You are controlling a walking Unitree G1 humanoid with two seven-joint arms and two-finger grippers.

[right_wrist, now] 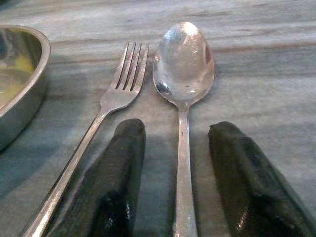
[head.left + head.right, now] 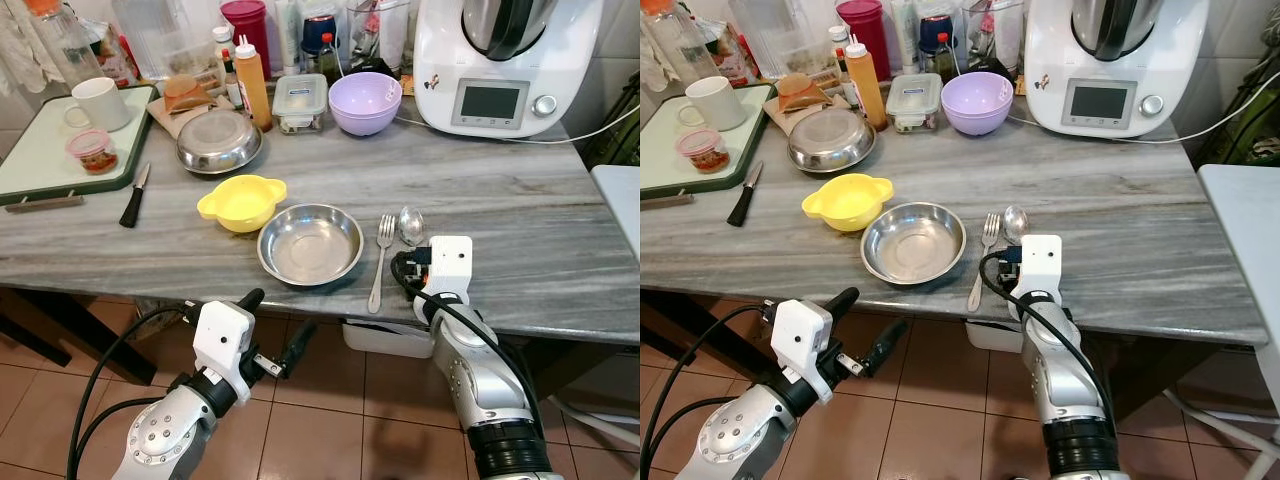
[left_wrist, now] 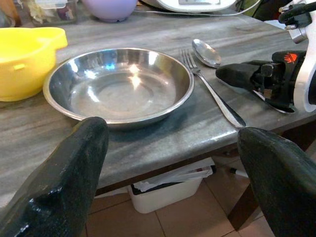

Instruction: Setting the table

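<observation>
Thin, stiff and light spoon (image 1: 183, 74) — slick polished metal lying flat on the marble table (image 2: 520, 220), low centre of frame just right of the fork (image 2: 381, 255); best taken across the slim handle. Right gripper (image 1: 177, 173) spread, fingers (image 1: 113, 168) straddling that handle — apparently not yet touching. Left gripper (image 3: 173, 173) wide apart, holding nothing, in front of the table edge.

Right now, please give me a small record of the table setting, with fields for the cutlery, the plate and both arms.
plate: steel plate near the table front edge, beside the yellow bowl
fork: fork lying just right of the plate
spoon: spoon right of the fork, at an angle to it
right gripper: right gripper on the table, jaws open astride the spoon handle
left gripper: left gripper in front of the table edge, jaws open, holding nothing
</observation>
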